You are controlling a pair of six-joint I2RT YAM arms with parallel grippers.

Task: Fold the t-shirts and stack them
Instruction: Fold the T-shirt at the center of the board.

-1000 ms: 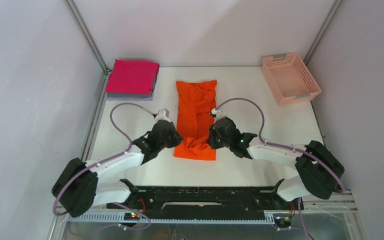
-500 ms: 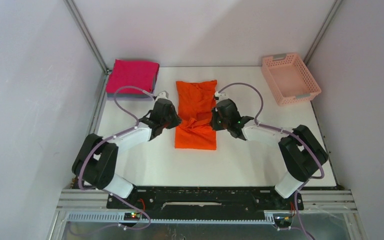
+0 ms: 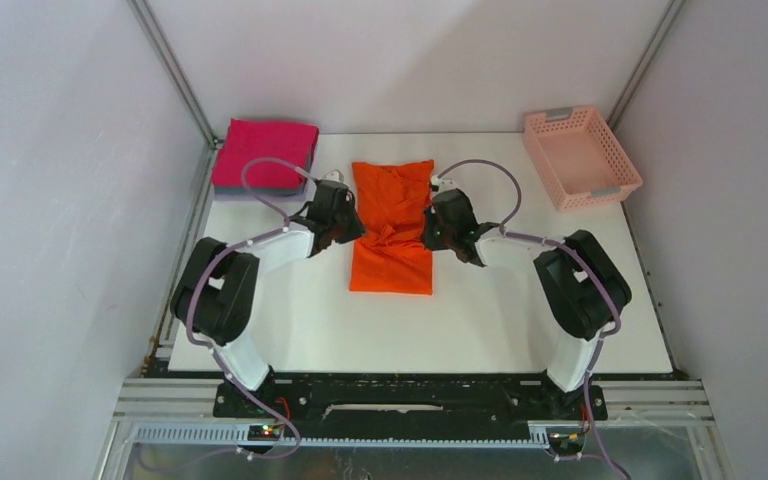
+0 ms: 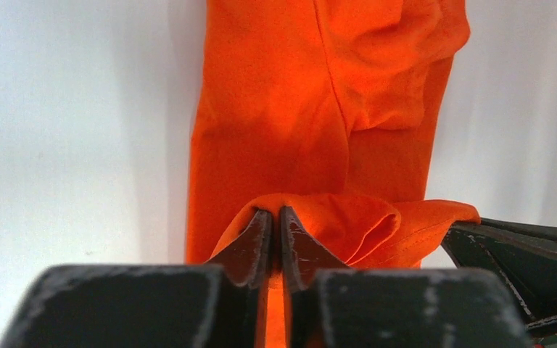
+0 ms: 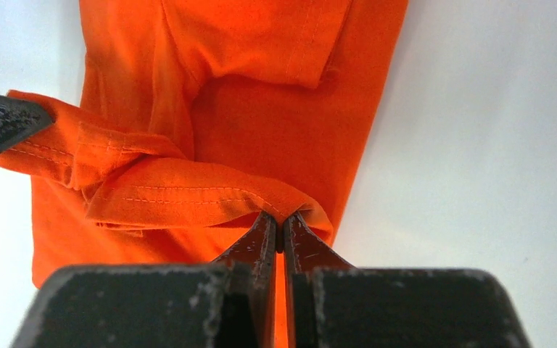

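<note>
- The white surface (image 3: 520,320) carries a bright orange short-sleeved cotton t-shirt (image 3: 392,272). It is folded into a long strip running near to far down the middle, and its near end lies flat.
- About midway along the strip, the left pincer (image 4: 275,217) is just loosening its pinch on a raised fold at the left edge. The right pincer (image 5: 281,221) is clamped tight on a stitched hem at the right edge.
- The cloth sags between the two grips, so it looks light, limp and easily rumpled. I judge it is best held at the hem corners and carried level and taut.
- At the far-left corner a folded magenta-pink t-shirt (image 3: 265,150) lies on a folded grey t-shirt (image 3: 235,189).
- At the far-right corner stands a pale pink plastic lattice basket (image 3: 600,193).
</note>
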